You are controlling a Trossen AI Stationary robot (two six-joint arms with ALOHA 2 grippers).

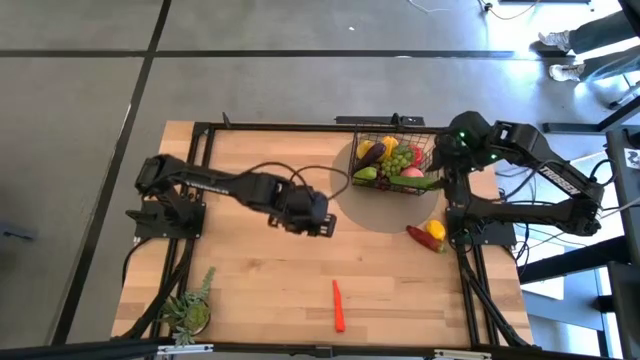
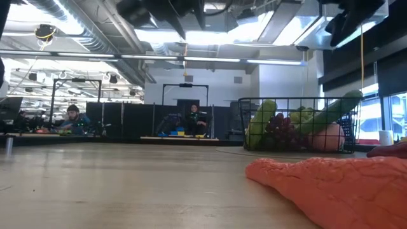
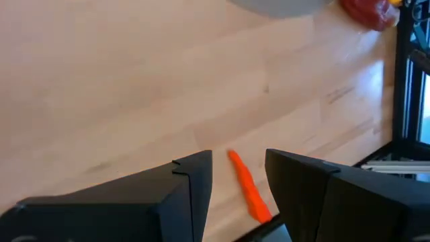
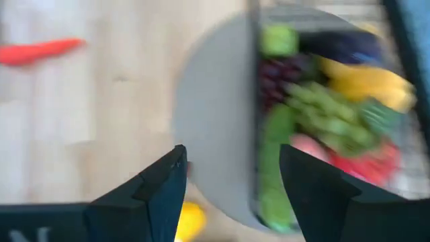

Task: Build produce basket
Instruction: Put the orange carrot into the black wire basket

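High view looks straight down on a pale wooden bench (image 1: 260, 290) with a black wire basket (image 1: 393, 132) at its far edge, sitting partly on a grey round mat (image 1: 365, 205). The basket is packed with produce: a purple eggplant (image 1: 367, 153), something yellow (image 1: 388, 146), green grapes (image 1: 402, 159), a pink-red fruit (image 1: 412, 172) and a long green cucumber (image 1: 425, 182) whose end reaches the basket's right corner. Outside the basket, a red pepper (image 1: 420, 236) and a yellow fruit (image 1: 436, 229) lie touching each other near the right arm's base, and an orange carrot (image 1: 339, 305) lies alone toward the near edge, well apart from everything else. A leafy potted plant (image 1: 190, 312) stands at the near left corner.

The left gripper (image 1: 322, 226) hangs above the middle of the bench; its own wrist camera shows the two dark fingers (image 3: 191, 181) parted with nothing between them, and the carrot on the wood beyond. The right gripper (image 4: 232, 185) is over the basket's right side; its wrist camera shows its fingers spread wide and empty above the mat and basket edge.

Low view alone shows the carrot's bumpy orange skin up close, the basket's mesh side with dark grapes (image 2: 280, 130) behind it, and two people seated in the room beyond.
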